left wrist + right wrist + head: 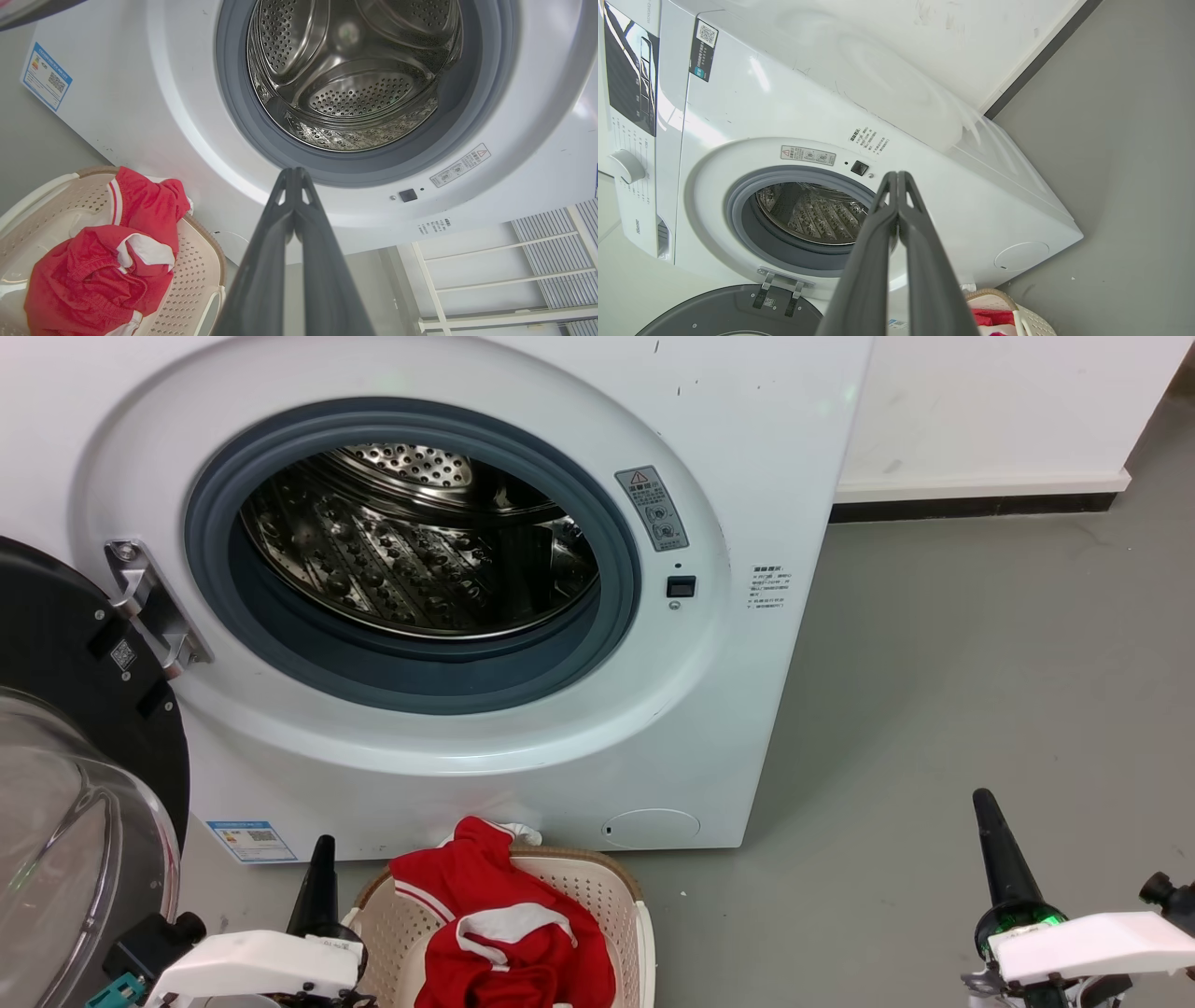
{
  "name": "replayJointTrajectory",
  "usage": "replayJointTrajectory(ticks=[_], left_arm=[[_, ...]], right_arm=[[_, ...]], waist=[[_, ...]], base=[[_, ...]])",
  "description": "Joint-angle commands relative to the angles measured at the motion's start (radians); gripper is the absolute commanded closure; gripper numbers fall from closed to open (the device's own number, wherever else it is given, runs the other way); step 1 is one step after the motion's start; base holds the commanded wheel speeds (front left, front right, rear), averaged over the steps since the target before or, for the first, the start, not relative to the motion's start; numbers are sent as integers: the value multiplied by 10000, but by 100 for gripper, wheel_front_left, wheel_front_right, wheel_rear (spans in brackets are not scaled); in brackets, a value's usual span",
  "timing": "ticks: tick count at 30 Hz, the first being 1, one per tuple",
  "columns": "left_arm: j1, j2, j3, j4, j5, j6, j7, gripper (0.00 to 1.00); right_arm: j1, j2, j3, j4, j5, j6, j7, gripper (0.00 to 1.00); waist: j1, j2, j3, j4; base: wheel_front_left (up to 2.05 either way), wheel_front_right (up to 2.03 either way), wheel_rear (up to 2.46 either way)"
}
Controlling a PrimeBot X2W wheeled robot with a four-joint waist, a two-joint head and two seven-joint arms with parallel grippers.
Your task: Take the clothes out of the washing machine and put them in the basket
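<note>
washing machine behind, basket in front, a gripper to either side

the basket point(624, 889) sits on the floor point(980, 663) just before the washing machine point(747, 429), below its porthole. the clothes point(504, 915) lie in the basket, one part draped over its far rim toward the machine. the door point(56, 644) stands swung open at the machine's left. the left gripper point(323, 849) is just beside the basket's left rim, and the right gripper point(983, 803) is well apart to the right, over the floor. a wall point(990, 401) stands behind the machine's right side.

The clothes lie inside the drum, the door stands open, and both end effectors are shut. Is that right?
No: the head view shows the clothes in the basket, not the drum. The door stands open; left end effector and right end effector are shut.
</note>
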Motion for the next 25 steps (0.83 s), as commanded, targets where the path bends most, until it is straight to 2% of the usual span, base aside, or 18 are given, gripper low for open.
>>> replayJointTrajectory(ticks=[1,25], left_arm=[[-207,73,60,-53,-209,-90,46,100],[-595,64,244,235,-2722,-525,665,100]], right_arm=[[-286,-61,-42,-19,209,-1,27,100],[-724,-46,-332,561,2680,-1,662,100]], waist=[[0,0,-1,3],[0,0,-48,115]], base=[[0,0,0],[0,0,0]])
